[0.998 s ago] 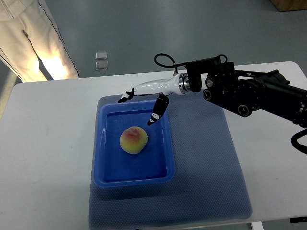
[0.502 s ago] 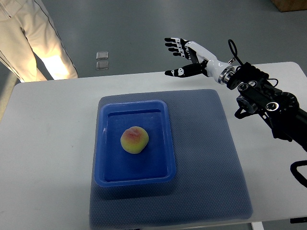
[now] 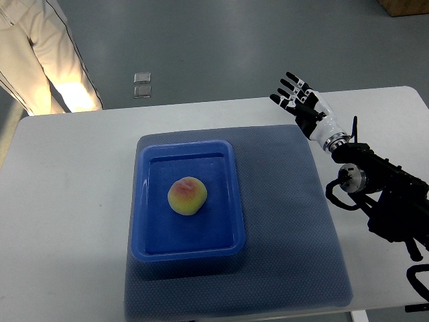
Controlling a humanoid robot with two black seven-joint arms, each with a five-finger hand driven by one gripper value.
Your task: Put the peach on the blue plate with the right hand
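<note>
A yellow-pink peach (image 3: 187, 196) lies in the middle of the blue rectangular plate (image 3: 150, 248). The plate sits on a dark blue mat (image 3: 281, 221) on the white table. My right hand (image 3: 300, 104) is raised over the table's far right part, well to the right of the plate. Its fingers are spread and it holds nothing. Its black arm (image 3: 385, 201) comes in from the right edge. My left arm does not show.
A person in light trousers (image 3: 33, 60) stands beyond the table's far left corner. The white table (image 3: 67, 201) has bare areas left and right of the mat. Grey floor lies beyond the far edge.
My right hand has drawn back from above the plate's far edge, moving right and toward the arm's side. The peach has stayed in the plate.
</note>
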